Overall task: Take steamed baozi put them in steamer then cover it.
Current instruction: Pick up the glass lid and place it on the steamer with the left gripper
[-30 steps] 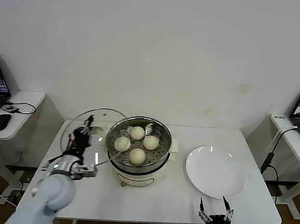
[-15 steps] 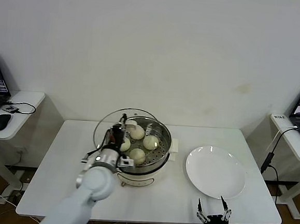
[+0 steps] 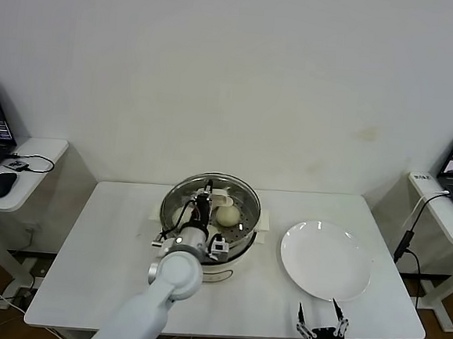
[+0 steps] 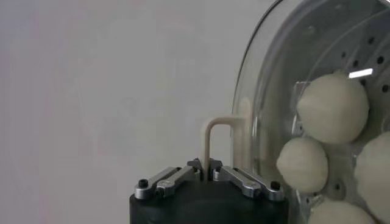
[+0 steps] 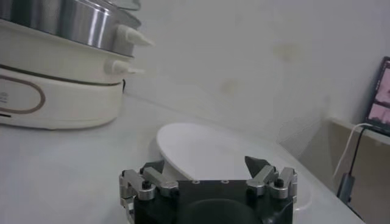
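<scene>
On the white rectangular table (image 3: 109, 270), the round shiny steel steamer (image 3: 241, 237) sits near the middle on its cream-white electric base (image 5: 55, 91), and well apart on its right lies a flat white round plate (image 3: 325, 261) with nothing on it. Inside the steamer the perforated steel tray (image 4: 365, 45) carries the smooth cream-white baozi (image 4: 332, 108): the left wrist view shows four of them through the glass, while the head view shows one plainly (image 3: 226, 214) and the others mostly hidden behind the arm. Over the pot's mouth sits the round clear glass cover (image 3: 210, 178) with its metal rim, roughly level and lined up with the steamer's rim; whether it rests fully on the rim cannot be told. At the cover's centre stands its cream-white oblong handle (image 4: 220, 143), and the left gripper (image 4: 205, 163) is pinched closed around that handle from above the pot. Down at the table's near edge, just in front of the plate, the right gripper (image 3: 320, 322) hangs idle with its fingers spread and nothing between them.
</scene>
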{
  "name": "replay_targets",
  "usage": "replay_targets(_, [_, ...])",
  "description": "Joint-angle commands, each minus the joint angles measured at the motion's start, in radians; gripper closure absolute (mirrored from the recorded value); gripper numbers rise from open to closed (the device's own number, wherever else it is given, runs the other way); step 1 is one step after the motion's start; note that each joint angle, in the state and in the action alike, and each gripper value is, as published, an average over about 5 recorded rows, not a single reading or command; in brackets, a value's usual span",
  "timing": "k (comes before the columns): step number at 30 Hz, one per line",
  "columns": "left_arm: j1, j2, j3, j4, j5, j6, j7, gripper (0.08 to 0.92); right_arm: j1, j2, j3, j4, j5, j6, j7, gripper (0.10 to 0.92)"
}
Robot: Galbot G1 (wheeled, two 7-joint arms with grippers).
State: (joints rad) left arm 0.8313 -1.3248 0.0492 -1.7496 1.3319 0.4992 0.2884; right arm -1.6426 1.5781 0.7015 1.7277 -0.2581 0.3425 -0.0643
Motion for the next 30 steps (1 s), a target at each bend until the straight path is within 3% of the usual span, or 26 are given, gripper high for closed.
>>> replay_targets(1, [-0.018, -0.034, 0.012, 0.055, 0.036, 0.006, 0.017, 0.86, 0.0, 0.001, -0.004, -0.005, -0.009, 0.005, 0.002, 0.203])
replay_targets(20, [0.008, -0.038, -0.013, 0.04, 0.02, -0.002, -0.008, 0.851, -0.007, 0.001, -0.019, -0.008, -0.017, 0.012, 0.001, 0.203])
replay_targets(30, [0.128, 0.028, -0.046, -0.164, -0.032, 0.001, -0.032, 0.604, -0.007, 0.001, -0.031, -0.01, -0.022, 0.011, 0.0, 0.202])
